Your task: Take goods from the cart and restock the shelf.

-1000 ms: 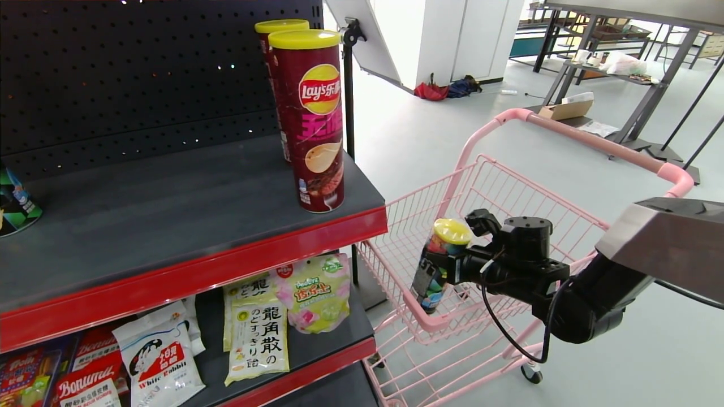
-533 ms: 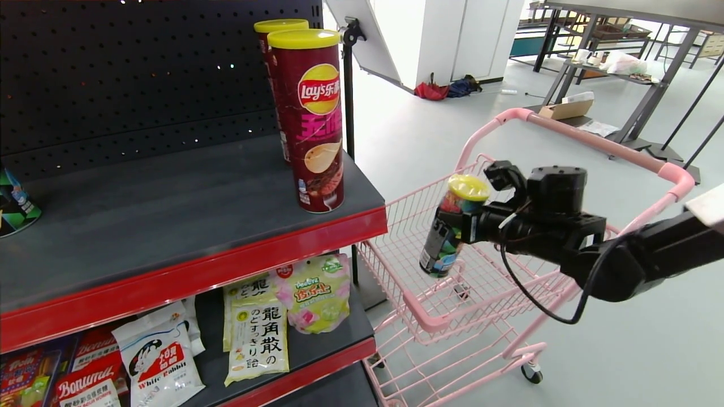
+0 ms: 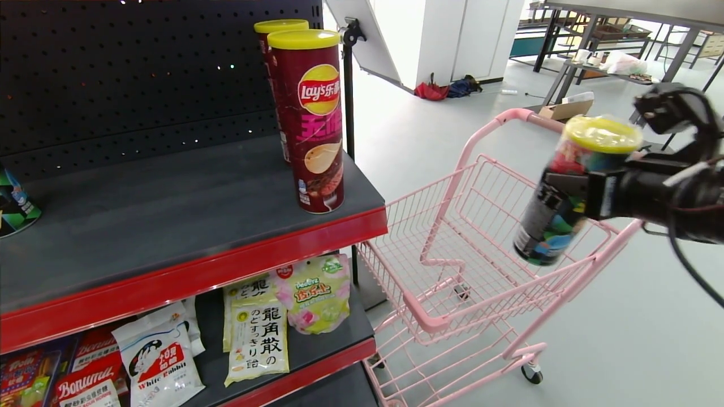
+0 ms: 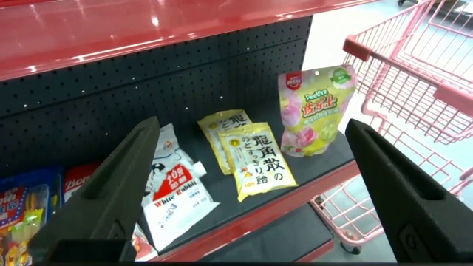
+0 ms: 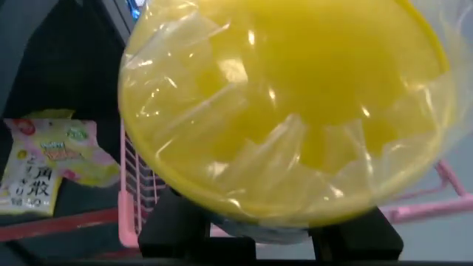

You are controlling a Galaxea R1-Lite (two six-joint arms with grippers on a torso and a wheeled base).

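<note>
Chip can [image 3: 544, 226]: yellow lid, clear plastic overwrap, multicoloured label, tilted over pink cart [image 3: 421, 323], clamped in right end effector [image 3: 580, 191].

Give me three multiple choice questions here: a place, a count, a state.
1. Where is the can in the right end effector? A) on the floor B) in the air near the cart C) on a table
2. How many tall chip cans stand on the upper shelf? A) one B) two C) four
3. The left end effector is: A) open B) shut on a bag C) shut on a can
B: it hangs clear of any surface. B: two yellow lids show. A: its fingers stand wide apart.
</note>
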